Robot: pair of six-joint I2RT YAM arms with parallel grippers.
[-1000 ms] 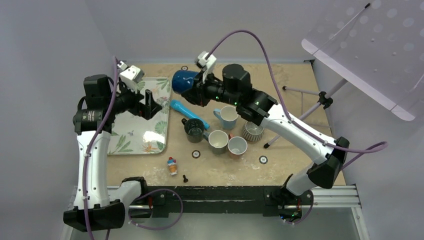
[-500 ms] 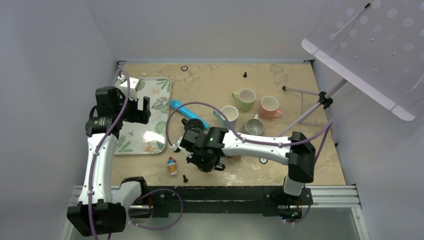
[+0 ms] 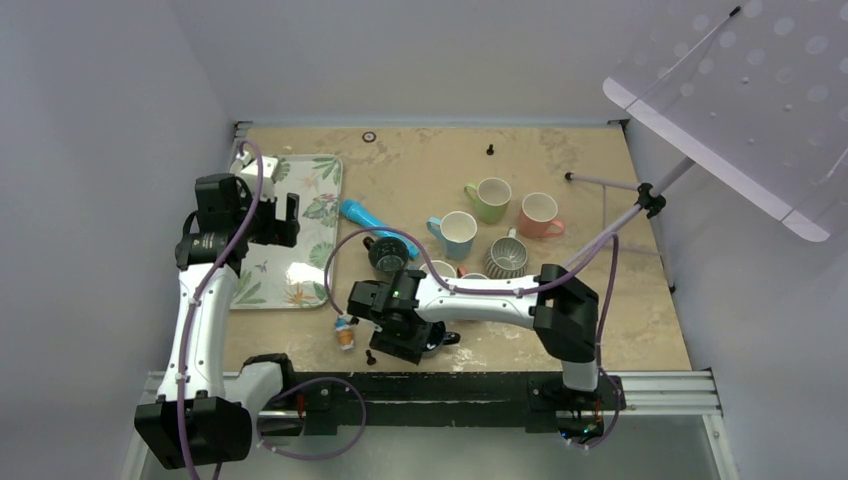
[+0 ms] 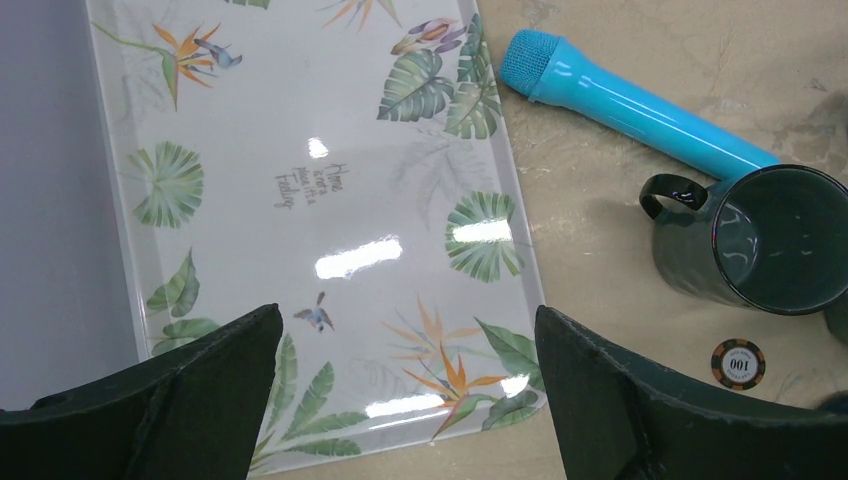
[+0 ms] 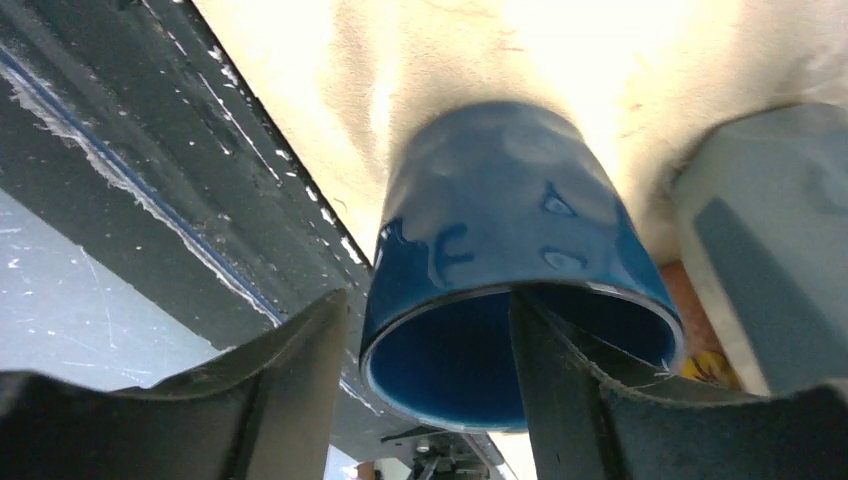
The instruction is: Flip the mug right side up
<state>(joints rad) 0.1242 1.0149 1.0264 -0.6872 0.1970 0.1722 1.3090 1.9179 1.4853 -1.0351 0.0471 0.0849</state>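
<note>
– Starting at the right jaws: what have they got?
– They stand part open astride the rim of the blue mug (image 5: pixel 500 220). One finger (image 5: pixel 570 390) reaches inside the mouth and the other (image 5: pixel 290 400) sits just outside the wall. I see no pinch on the rim.
– Where is that mug?
– In the centre of the right wrist view. Its mouth faces the camera and its base is on the surface (image 3: pixel 620 300), just beside the black rail (image 5: pixel 150 200). In the top view it lies at lower centre, mostly hidden under the wrist.
– And the left jaws?
– Spread wide and holding nothing. They hang over the leaf-print tray (image 4: pixel 300 200) at the left of the top view.
– What lies around?
– In the left wrist view, a blue mic (image 4: pixel 630 105) is at upper right, with a dark mug (image 4: pixel 760 240) upright below it and a chip (image 4: pixel 738 363) near its foot.
– Further out?
– In the top view, right of centre, stand a green mug (image 3: pixel 488 199), a pink mug (image 3: pixel 540 214), a pale blue mug (image 3: pixel 458 234) and a ribbed cup (image 3: pixel 506 256). A small figure (image 3: pixel 344 331) stands left of the right wrist.
</note>
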